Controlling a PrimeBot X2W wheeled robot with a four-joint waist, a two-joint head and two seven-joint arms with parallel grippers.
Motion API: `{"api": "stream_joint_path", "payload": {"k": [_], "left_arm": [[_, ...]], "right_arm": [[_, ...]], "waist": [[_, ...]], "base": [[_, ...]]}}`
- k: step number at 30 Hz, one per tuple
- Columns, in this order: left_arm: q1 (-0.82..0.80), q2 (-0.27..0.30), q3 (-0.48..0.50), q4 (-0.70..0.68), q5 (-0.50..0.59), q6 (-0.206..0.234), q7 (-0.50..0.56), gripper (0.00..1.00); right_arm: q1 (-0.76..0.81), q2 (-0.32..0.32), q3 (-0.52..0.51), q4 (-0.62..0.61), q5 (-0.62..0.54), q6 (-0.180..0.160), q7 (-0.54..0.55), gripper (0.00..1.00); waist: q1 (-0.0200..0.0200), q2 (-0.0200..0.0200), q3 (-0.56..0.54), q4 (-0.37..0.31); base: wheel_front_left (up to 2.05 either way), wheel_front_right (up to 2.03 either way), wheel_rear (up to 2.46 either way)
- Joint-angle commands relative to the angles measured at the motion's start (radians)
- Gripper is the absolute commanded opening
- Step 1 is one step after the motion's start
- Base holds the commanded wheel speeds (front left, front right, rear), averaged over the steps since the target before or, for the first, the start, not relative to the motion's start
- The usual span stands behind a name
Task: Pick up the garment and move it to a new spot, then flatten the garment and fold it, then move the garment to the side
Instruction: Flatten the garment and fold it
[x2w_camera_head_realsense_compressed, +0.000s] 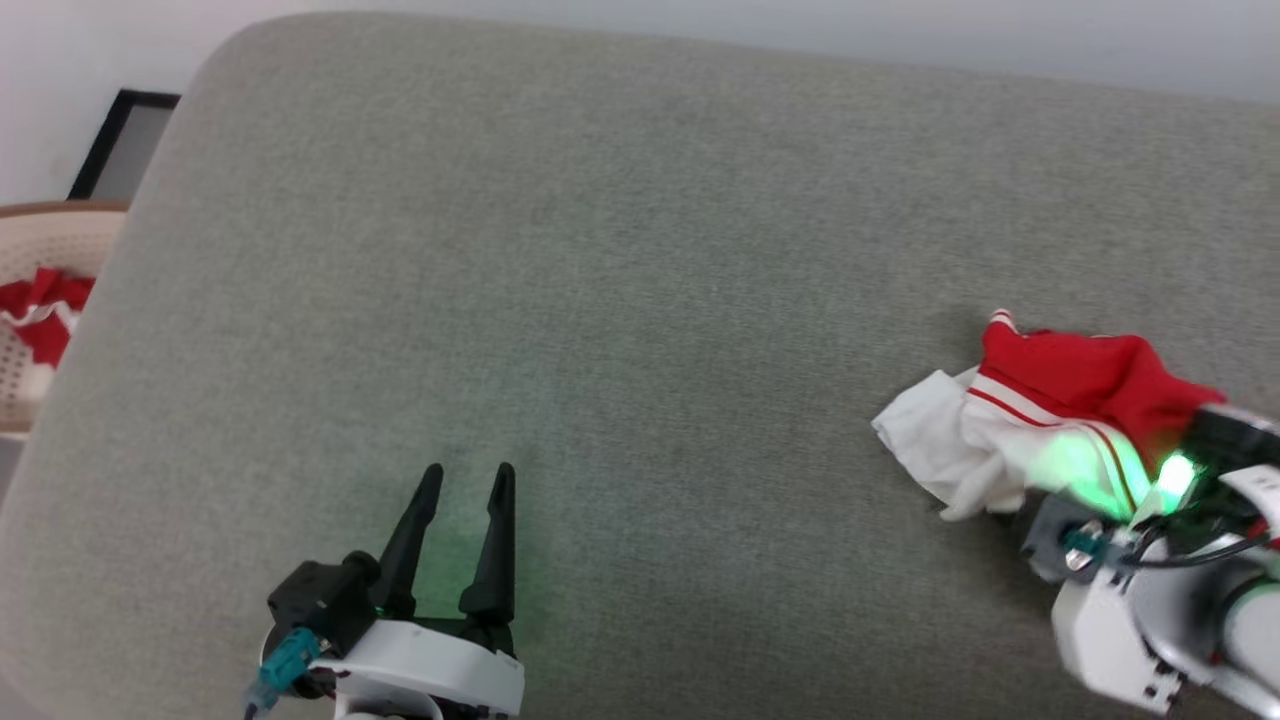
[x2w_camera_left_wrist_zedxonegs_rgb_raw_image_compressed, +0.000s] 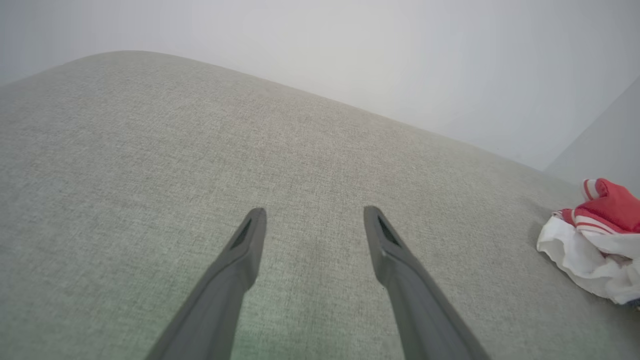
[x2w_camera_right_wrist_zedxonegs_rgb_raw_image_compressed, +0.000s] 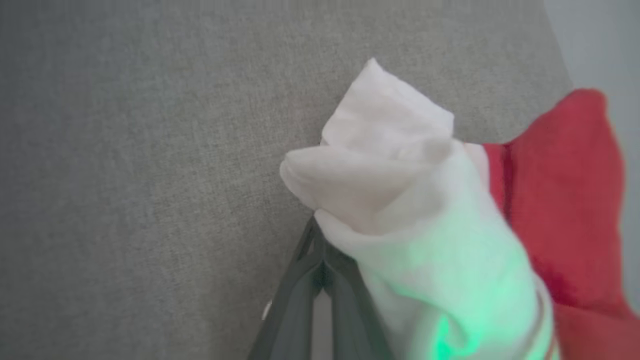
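Two grippers are working over the grey cushion (x2w_camera_head_realsense_compressed: 640, 250), and only one of them is gripping anything. I am holding my right gripper (x2w_camera_right_wrist_zedxonegs_rgb_raw_image_compressed: 320, 260) with its two dark fingers pressed together, and they are running up into the white sleeve of the garment (x2w_camera_right_wrist_zedxonegs_rgb_raw_image_compressed: 400, 165). From the wrist view I am judging that they are pinching a fold of that cloth, though the tips themselves are hiding under it.

In the head view the garment (x2w_camera_head_realsense_compressed: 1060, 390) is sitting bunched at the far right of the cushion. Its white sleeve is pointing toward my left and its red body is trailing off to my right, so its long axis is running roughly crosswise in front of me. A green glow from my wrist is falling on the sleeve.

My left gripper (x2w_camera_head_realsense_compressed: 468, 472) is hovering low over bare cushion with its fingers spread and nothing between them. From it the garment (x2w_camera_left_wrist_zedxonegs_rgb_raw_image_compressed: 600, 235) is lying well apart, off to the right. The right arm is by far the nearer one, and I am reckoning the pickup step is under way. Open cushion is lying to the left of the bundle, between the two grippers, so I am expecting the carry to go leftward, sleeve leading. I am weighing one risk: a pinch on a single sleeve may let the rest drag or slip.
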Motion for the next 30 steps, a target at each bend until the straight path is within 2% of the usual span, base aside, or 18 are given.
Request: {"api": "stream_joint_path", "payload": {"k": [1, 7, 13, 21, 30], "left_arm": [[0.003, -0.001, 0.004, -0.002, 0.004, -0.002, 0.0, 1.0], [-0.001, -0.001, 0.005, -0.004, 0.01, -0.002, 0.0, 1.0], [-0.016, 0.0, -0.007, -0.006, 0.018, -0.002, 0.0, 1.0], [-0.043, 0.0, -0.019, -0.012, 0.032, -0.002, 0.0, 1.0], [-0.066, 0.0, -0.022, -0.015, 0.043, -0.002, 0.0, 1.0]], "right_arm": [[0.02, -0.01, -0.053, -0.007, -0.003, -0.002, -0.011, 0.0], [0.057, -0.023, -0.219, -0.021, 0.005, -0.002, -0.047, 0.0], [0.102, -0.028, -0.394, 0.025, 0.03, -0.002, -0.068, 0.0], [0.169, -0.019, -0.619, 0.263, 0.084, -0.002, -0.161, 0.0], [0.128, 0.028, -0.712, 0.484, 0.101, -0.002, -0.273, 0.0]], "waist": [[-0.0001, 0.0, -0.011, -0.021], [-0.0001, 0.0, -0.012, -0.062], [-0.0001, 0.0, -0.001, -0.085], [-0.0001, 0.0, 0.035, -0.087], [-0.0001, 0.0, 0.074, -0.089]], "base": [[0.0, 0.0, 0.0], [0.0, 0.0, 0.0], [0.0, 0.0, 0.0], [0.0, 0.0, 0.0], [0.0, 0.0, 0.0]]}}
